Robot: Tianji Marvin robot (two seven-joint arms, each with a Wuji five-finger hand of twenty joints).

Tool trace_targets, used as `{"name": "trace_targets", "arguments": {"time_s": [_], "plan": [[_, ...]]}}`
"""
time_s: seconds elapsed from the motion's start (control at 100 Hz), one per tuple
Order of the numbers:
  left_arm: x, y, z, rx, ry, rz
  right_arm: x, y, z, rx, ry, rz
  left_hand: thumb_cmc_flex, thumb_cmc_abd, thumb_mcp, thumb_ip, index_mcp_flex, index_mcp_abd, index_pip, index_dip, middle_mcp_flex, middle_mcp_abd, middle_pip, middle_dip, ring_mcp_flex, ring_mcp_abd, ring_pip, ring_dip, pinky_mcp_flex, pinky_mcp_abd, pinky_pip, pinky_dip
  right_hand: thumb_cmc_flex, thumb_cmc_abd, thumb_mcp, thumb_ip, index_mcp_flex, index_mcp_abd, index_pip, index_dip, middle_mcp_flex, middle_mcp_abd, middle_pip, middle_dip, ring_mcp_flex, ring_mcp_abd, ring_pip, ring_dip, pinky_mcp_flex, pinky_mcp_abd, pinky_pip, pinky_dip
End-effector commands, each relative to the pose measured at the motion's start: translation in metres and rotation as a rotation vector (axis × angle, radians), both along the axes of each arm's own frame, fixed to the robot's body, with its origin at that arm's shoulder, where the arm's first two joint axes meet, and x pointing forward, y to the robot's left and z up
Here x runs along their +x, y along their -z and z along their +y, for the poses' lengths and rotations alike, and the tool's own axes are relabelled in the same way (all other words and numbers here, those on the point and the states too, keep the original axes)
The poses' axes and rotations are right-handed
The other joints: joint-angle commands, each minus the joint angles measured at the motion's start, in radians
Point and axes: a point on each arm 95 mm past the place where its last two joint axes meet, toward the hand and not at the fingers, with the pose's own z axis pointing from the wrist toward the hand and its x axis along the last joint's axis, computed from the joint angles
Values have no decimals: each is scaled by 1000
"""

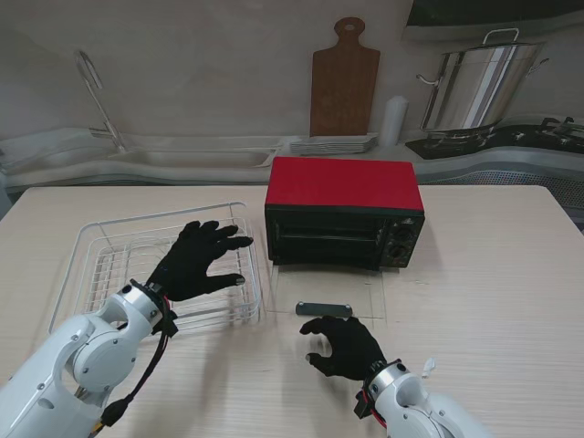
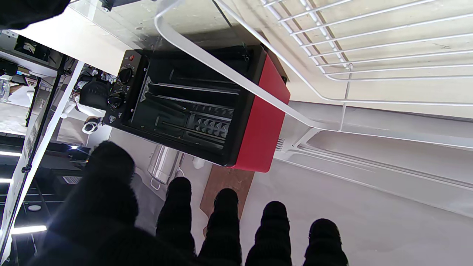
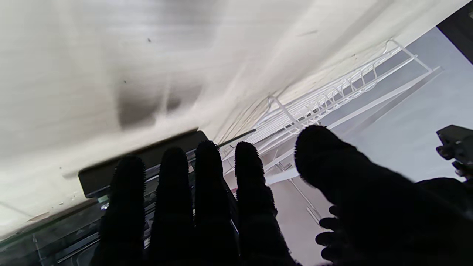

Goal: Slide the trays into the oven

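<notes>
The red oven point(image 1: 345, 196) stands at mid-table with its glass door point(image 1: 360, 290) folded down flat, its dark handle point(image 1: 324, 308) pointing at me. Its shelves point(image 2: 184, 99) look bare inside. A white wire basket point(image 1: 68, 287) with a wire grid on its floor sits to the oven's left. My left hand point(image 1: 196, 260) hovers open, fingers spread, over the basket's right side. My right hand point(image 1: 342, 345) is open just nearer to me than the door handle point(image 3: 140, 159), holding nothing. Its fingers point(image 3: 207, 192) point toward the handle.
Behind the table runs a counter with a wooden chopping board point(image 1: 344, 78), a stack of plates point(image 1: 333, 144), a steel pot point(image 1: 474, 87) and a sink faucet point(image 1: 96, 96). Bare tabletop point(image 1: 493, 265) lies right of the oven.
</notes>
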Motion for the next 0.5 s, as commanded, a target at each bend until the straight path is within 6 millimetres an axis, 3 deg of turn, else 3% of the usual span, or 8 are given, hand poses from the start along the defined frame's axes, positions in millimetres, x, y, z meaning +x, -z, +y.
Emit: {"name": "trace_targets", "arguments": {"time_s": [0.0,0.32,0.49], "plan": [[-5,2,-6,-1,17,6,-9,9,4,-19,-23,24,8,38,-40,40,-35,-22,-12,1,-40,-16,-13,-4,-35,-20,-21,-11,-12,-27,-53,-10,-47,17,-18,36,-41,-1,-17,-3,-46,-16,-16,-5,-60,-25,-10,-3,-15,2,-5,7],[-6,2,-8,2,24,-5,-9,17,4,-53,-19,65,9,37,-42,40,-34,-16,-10,-1,-39,-17,-12,-4,-36,-23,-22,-13,-12,-27,-54,-12,-45,33,-36,37,-81,34,-60,-58,-92,7,-98,-40,-96,-30,-125,-66,-59,-45,-89,-36],[-5,3,-8,1,25,-3,-8,20,5,-74,-14,76,9,37,-43,40,-34,-16,-10,-3,-40,-17,-12,-4,-37,-23,-21,-14,-12,-26,-54,-13,-45,54,-54,39,-112,53,-92,-105,-133,5,-183,-77,-124,-58,-276,-155,-115,-132,-198,-98]]}}
